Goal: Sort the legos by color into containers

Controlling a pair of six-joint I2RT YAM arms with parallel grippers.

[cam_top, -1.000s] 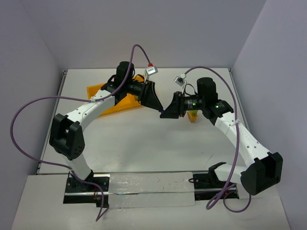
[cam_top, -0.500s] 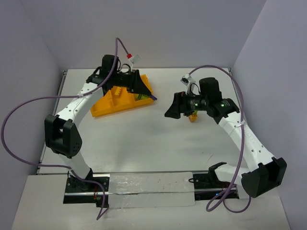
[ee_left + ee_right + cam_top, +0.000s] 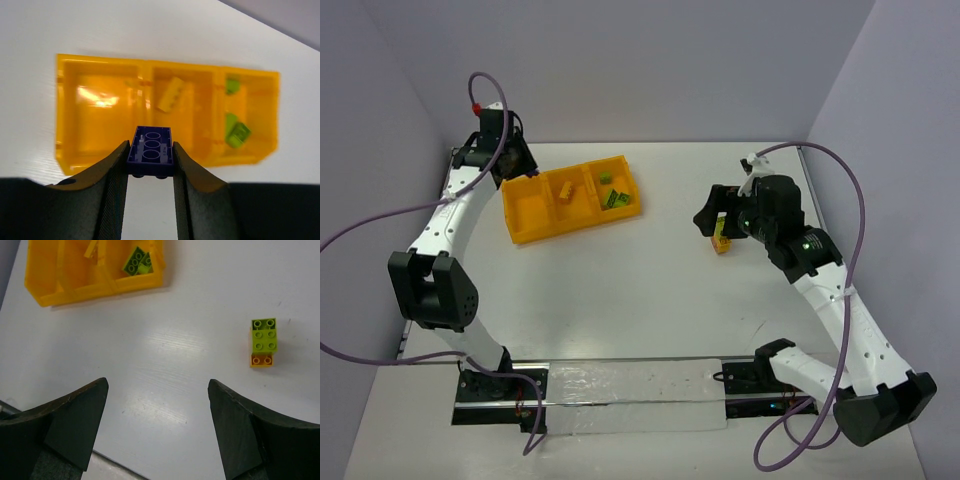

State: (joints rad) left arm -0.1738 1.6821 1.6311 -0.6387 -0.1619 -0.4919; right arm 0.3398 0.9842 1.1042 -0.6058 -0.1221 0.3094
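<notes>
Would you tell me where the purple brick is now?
In the left wrist view, the purple brick sits clamped in the left gripper, close to the tray.

Top view: high, from behind, looking down over whole table (image 3: 620,290). Left wrist view close above tray (image 3: 100,125); right wrist view farther, oblique — tray shared by all three.

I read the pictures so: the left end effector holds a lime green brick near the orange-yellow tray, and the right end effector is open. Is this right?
Not fully. The brick held by the left end effector is dark purple-blue, not lime green, as the left wrist view shows. It is near the orange-yellow tray, and the right end effector is open.
</notes>
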